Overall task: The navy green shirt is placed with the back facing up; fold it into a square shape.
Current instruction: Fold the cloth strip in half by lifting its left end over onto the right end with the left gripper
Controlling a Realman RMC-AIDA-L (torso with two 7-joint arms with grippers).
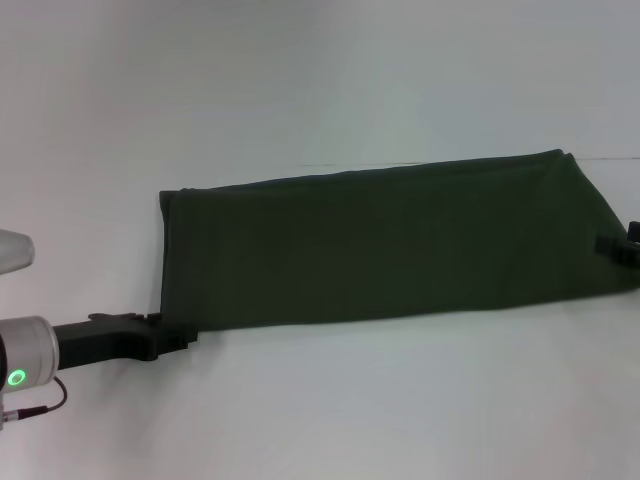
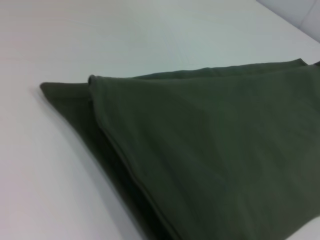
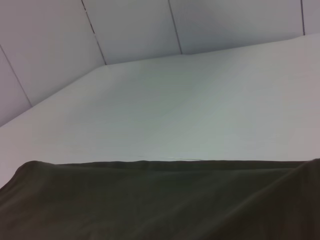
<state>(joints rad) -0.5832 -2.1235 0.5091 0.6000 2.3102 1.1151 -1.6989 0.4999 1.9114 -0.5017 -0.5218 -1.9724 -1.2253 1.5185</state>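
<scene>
The navy green shirt [image 1: 390, 245] lies on the white table as a long folded band, running from the left of centre to the right edge of the head view. My left gripper [image 1: 178, 336] is at the band's near left corner, touching the cloth. My right gripper [image 1: 622, 246] shows only as a black tip against the band's right end. The left wrist view looks along the shirt [image 2: 210, 150], where stacked folded layers meet at a corner. The shirt [image 3: 160, 205] fills the lower part of the right wrist view.
The white table [image 1: 320, 90] spreads all around the shirt. Grey wall panels [image 3: 135, 25] stand beyond its far edge in the right wrist view. My left arm's silver wrist with a green light [image 1: 20, 350] sits at the left edge.
</scene>
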